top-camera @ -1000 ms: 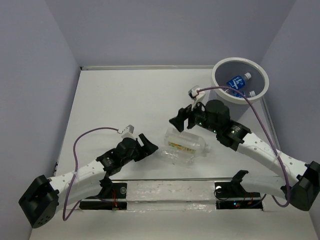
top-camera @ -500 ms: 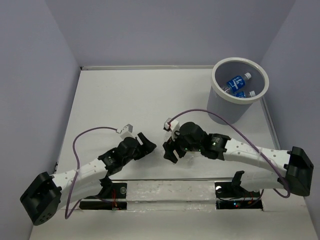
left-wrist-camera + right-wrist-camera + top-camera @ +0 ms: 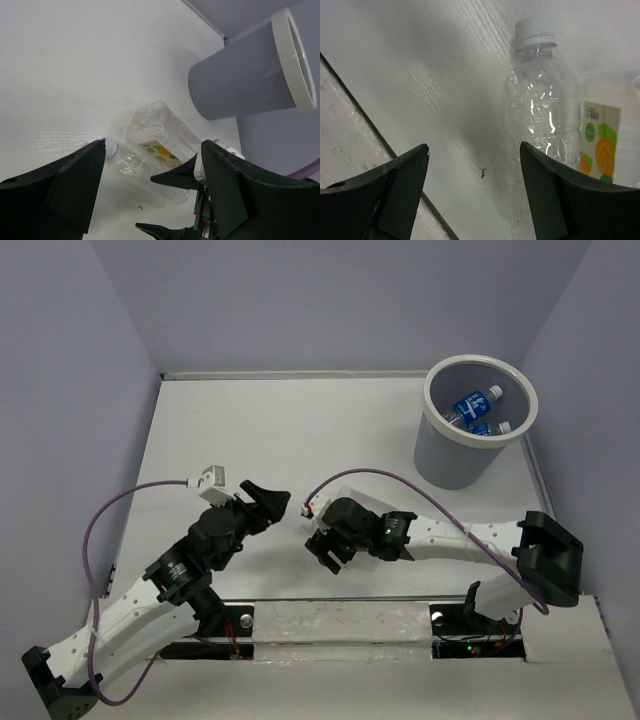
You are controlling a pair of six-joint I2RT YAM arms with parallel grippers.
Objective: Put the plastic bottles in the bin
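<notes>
Right gripper [image 3: 473,147] is spread wide and empty, low over the white table [image 3: 250,420], with a small clear white-capped bottle [image 3: 540,100] lying just ahead of it. Right beside that I see the bigger bottle [image 3: 606,145] with a fruit label. My left gripper [image 3: 153,145] hangs released too, looking down on both. Two blue-labelled bottles [image 3: 476,403] lie in the grey bin [image 3: 455,460], well apart at the far right.

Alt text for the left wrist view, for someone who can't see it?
A small clear bottle and a larger fruit-labelled bottle lie side by side on the white table, framed by the open left end effector. The grey, white-rimmed bin stands beyond, upper right.
</notes>
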